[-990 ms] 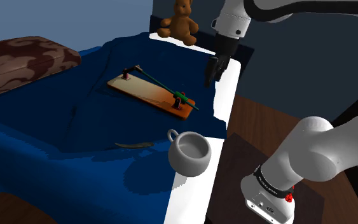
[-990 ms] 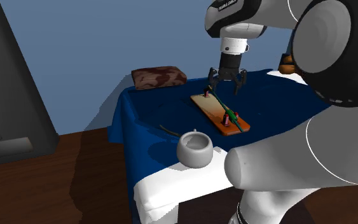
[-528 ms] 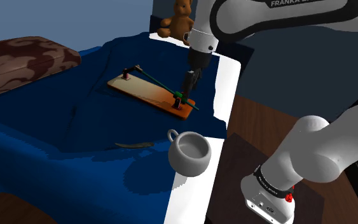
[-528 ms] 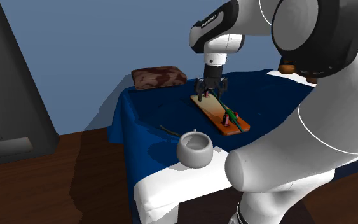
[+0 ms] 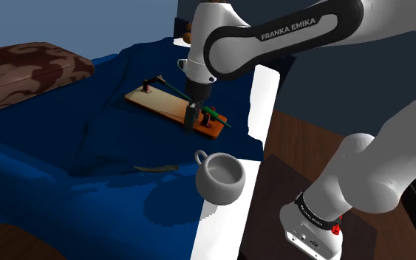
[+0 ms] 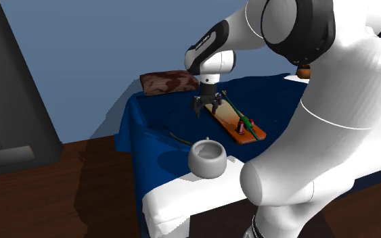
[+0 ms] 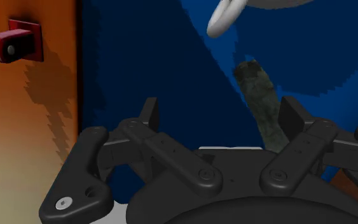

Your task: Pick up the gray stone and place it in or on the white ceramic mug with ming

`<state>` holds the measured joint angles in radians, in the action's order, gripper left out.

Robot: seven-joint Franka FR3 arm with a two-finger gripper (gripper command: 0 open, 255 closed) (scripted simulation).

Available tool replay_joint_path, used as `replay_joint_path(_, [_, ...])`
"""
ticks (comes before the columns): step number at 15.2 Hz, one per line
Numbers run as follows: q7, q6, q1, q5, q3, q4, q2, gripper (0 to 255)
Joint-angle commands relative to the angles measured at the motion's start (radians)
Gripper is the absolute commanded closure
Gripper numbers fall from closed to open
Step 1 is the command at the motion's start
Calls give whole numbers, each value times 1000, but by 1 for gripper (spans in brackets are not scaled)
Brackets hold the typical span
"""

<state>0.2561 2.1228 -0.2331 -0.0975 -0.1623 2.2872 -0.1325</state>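
We see a bed (image 5: pixel 224 221) with a white mattress, draped in a dark blue blanket (image 5: pixel 43 162). On the blanket lie a brown patterned pillow (image 5: pixel 21 74) at the shoulder view's far left, an orange board (image 5: pixel 162 107) with red pegs near the middle, and a thin dark stone (image 5: pixel 154 169). A pale grey mug (image 5: pixel 221 179) stands upright just beside the stone, at the blanket's edge where white mattress shows

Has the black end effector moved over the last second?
Yes. In the shoulder view the black two-finger end effector went left and down, from right of the flat orange board to over its near end.
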Motion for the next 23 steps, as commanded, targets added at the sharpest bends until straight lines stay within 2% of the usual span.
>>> replay_joint_path(1, [27, 42, -15, 9, -15, -28, 66, 0])
replay_joint_path(11, [112, 199, -100, 97, -88, -187, 376, 0])
replay_joint_path(19, [102, 287, -115, 123, -83, -177, 454, 0])
replay_joint_path(23, [101, 293, -116, 125, -82, -175, 460, 0])
